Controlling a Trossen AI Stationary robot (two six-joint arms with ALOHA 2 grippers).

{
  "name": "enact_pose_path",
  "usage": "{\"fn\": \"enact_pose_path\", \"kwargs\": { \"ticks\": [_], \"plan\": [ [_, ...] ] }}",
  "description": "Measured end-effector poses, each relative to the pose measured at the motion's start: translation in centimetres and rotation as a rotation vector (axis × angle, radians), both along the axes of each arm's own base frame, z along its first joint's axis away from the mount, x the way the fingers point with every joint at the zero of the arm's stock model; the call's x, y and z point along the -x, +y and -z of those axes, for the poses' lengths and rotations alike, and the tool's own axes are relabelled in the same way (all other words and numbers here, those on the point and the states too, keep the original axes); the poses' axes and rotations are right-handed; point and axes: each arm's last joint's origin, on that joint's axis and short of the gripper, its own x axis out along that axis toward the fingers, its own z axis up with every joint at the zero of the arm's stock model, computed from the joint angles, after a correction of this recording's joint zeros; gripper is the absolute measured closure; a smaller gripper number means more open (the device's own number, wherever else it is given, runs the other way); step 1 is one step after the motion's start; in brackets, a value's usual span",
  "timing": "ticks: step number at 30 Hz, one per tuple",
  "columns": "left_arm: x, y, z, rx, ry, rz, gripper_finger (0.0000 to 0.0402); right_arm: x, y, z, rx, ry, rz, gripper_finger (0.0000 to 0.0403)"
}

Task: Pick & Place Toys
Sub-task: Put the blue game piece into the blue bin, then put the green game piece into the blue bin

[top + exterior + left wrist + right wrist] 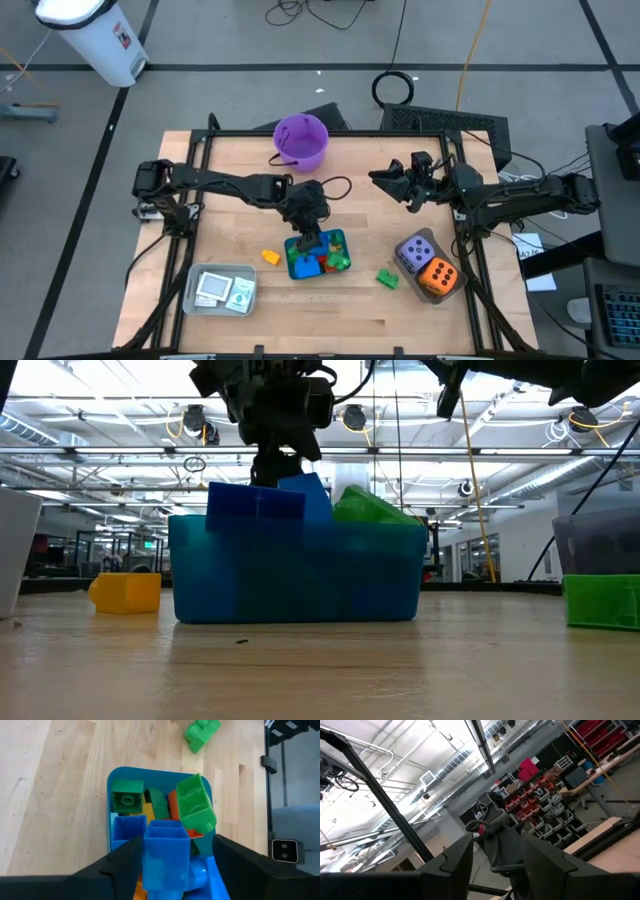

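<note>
Wooden table [340, 315] bearing purple bucket [300, 140], teal tray [318, 258], grey tray [222, 290], dice [428, 265], loose bricks [270, 257].

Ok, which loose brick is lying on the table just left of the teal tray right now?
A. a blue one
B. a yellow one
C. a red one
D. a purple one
B: the high view shows a yellow brick on the bare wood just left of the teal tray.

Even overhead light leaves the table [330, 320] bright with soft shadows; in the low view ceiling lamps [352, 417] glare and the near blue tray [295, 575] looks blurred
</note>
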Motion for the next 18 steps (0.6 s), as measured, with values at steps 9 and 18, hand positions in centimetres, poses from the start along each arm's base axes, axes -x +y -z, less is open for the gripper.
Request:
{"fn": "enact_pose_path", "kwargs": {
  "ticks": [9,18],
  "plan": [
    [-0.1,1.0,-0.2,0.037,-0.032,0.026,0.0096,0.0,0.0,0.0,0.000,-0.002,0.000,0.0247],
    [0.5,4.1,-3.5,0.095,-0.198,-0.055,0.0099,-0.1,0.6,-3.0,0.066,-0.080,-0.105,0.0263]
  ]
}}
